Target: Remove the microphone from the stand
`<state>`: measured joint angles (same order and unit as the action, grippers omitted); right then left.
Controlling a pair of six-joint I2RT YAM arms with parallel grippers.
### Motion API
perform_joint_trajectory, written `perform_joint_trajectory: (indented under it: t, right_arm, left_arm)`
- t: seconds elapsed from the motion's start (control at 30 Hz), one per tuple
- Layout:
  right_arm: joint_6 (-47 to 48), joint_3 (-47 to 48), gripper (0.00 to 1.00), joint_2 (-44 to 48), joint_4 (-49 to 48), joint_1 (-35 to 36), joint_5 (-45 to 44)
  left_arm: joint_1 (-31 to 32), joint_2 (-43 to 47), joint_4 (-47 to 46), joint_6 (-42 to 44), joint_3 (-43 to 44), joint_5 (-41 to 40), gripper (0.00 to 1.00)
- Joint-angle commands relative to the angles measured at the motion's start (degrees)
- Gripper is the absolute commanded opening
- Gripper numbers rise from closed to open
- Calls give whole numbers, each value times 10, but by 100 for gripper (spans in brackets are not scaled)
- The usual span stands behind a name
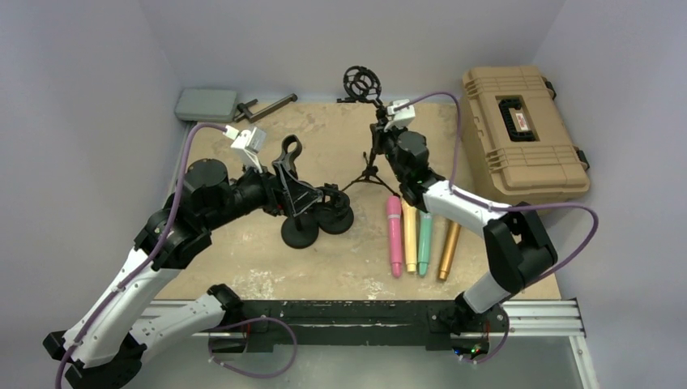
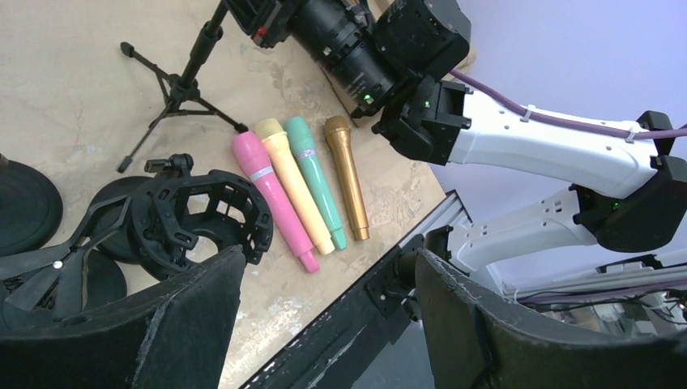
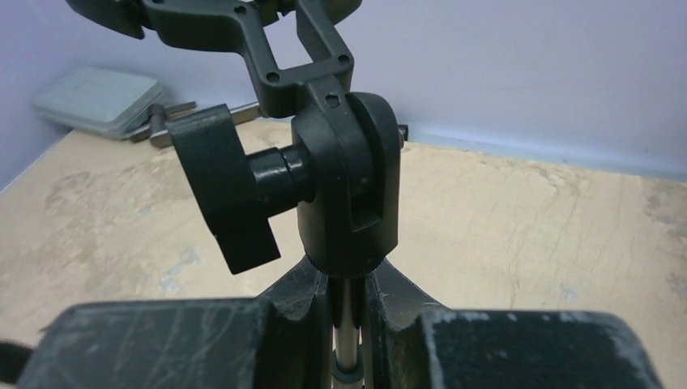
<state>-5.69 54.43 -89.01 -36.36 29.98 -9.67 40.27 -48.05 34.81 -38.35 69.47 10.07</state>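
A black tripod stand [image 1: 371, 166] stands at the back middle, topped by a ring shock mount [image 1: 361, 81] with no microphone visible in it. My right gripper [image 1: 379, 138] is shut on the stand's thin metal pole [image 3: 347, 336], just under the swivel joint [image 3: 348, 194]. Pink [image 1: 394, 235], yellow [image 1: 410, 239], green [image 1: 426, 243] and gold [image 1: 449, 250] microphones lie side by side on the table. My left gripper [image 2: 328, 259] is open and empty, high over the table beside a second black shock mount [image 2: 202, 219].
Three black round-base stands [image 1: 300, 235] sit under my left gripper. A tan hard case [image 1: 522, 134] lies at the back right, a grey box [image 1: 206, 104] and a black rod clamp [image 1: 267, 105] at the back left. A black rail [image 1: 364, 312] runs along the front edge.
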Motion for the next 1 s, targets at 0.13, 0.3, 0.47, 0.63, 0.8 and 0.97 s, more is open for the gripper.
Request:
perform_joint_trajectory:
  t: [0.13,0.3,0.47,0.63,0.8,0.97]
  right_arm:
    - [-60,123,0,-63,30,105,-383]
    - [-59,140,8,-88,53,127,-391]
    - [-54,97,43,-34,86,132,-313]
    - [-54,56,68,24,133,133,-254]
    - [-49,-18,72,104,155,126,-200]
    - [-92,-90,72,163,155,26,2]
  left_arm:
    - [2,5,-11,-9,3,-23,75]
    - [2,12,-7,-11,2,-29,75]
    - [2,16,-8,-10,0,-32,75]
    - [2,10,-18,-9,1,-27,75]
    - [2,2,-22,-8,10,-19,76]
    - [2,-30,-20,6,36,-3,77]
